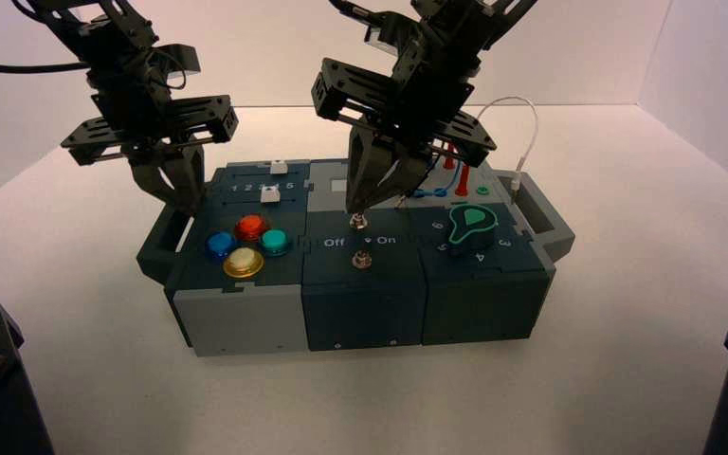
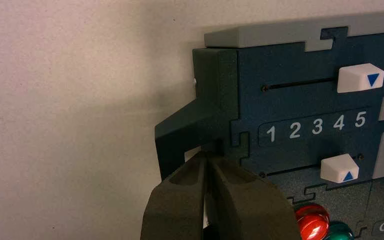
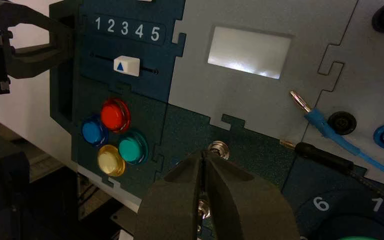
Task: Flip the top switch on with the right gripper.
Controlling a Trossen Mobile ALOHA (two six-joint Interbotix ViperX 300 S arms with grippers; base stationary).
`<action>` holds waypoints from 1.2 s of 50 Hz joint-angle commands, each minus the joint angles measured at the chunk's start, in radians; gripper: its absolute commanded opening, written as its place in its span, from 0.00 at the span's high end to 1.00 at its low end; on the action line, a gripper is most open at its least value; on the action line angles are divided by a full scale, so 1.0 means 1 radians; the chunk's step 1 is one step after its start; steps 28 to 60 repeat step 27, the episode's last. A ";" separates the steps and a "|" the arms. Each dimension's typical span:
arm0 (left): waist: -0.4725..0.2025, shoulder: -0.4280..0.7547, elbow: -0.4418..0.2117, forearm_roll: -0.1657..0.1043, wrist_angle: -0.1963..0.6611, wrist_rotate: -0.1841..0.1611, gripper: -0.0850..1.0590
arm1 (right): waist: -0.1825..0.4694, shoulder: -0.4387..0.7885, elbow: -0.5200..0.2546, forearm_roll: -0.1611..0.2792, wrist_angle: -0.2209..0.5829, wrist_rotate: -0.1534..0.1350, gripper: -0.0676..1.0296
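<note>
Two dark tapered fingers of the right gripper (image 1: 355,210) are pressed together into one point, and this point comes down right at the top switch (image 1: 358,223), a tiny silver toggle on a small hex nut in the middle dark panel of the box (image 1: 246,327). In the right wrist view the matte fingers (image 3: 240,200) meet along a thin seam, and the switch's round metal top (image 3: 218,148) shows just past their tip; whether they touch it I cannot tell. A second similar toggle (image 1: 363,260) stands nearer the front edge of the same panel, between the white words "Off" and "On".

Beside this panel, on the robot's left, four glossy domed buttons sit close together: red (image 1: 252,227), blue (image 1: 219,245), green (image 1: 275,243) and yellow (image 1: 244,263). Behind them are two white wedge-shaped sliders (image 1: 269,194) with blue triangles, and a row of numbers 1 to 5 between their slots. On the right side is a teal knob (image 1: 472,223) with numbers around it, then a blue wire (image 3: 347,147) and a thin white cable loop (image 1: 521,118) behind.

At the left rear corner of the box hangs the left gripper (image 1: 182,194), its fingers also closed on nothing, near the dark handle (image 2: 180,135)
</note>
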 commanded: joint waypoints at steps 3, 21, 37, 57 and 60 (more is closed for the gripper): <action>-0.002 0.035 0.000 0.017 -0.025 0.038 0.95 | -0.026 -0.029 -0.008 -0.006 0.012 0.003 0.96; -0.002 0.031 0.003 0.017 -0.031 0.038 0.95 | 0.003 -0.110 0.020 0.005 0.107 0.028 0.96; -0.002 0.031 0.002 0.018 -0.031 0.038 0.95 | 0.002 -0.112 0.049 0.003 0.101 0.026 0.96; -0.002 0.031 0.002 0.018 -0.031 0.038 0.95 | 0.002 -0.112 0.049 0.003 0.101 0.026 0.96; -0.002 0.031 0.002 0.018 -0.031 0.038 0.95 | 0.002 -0.112 0.049 0.003 0.101 0.026 0.96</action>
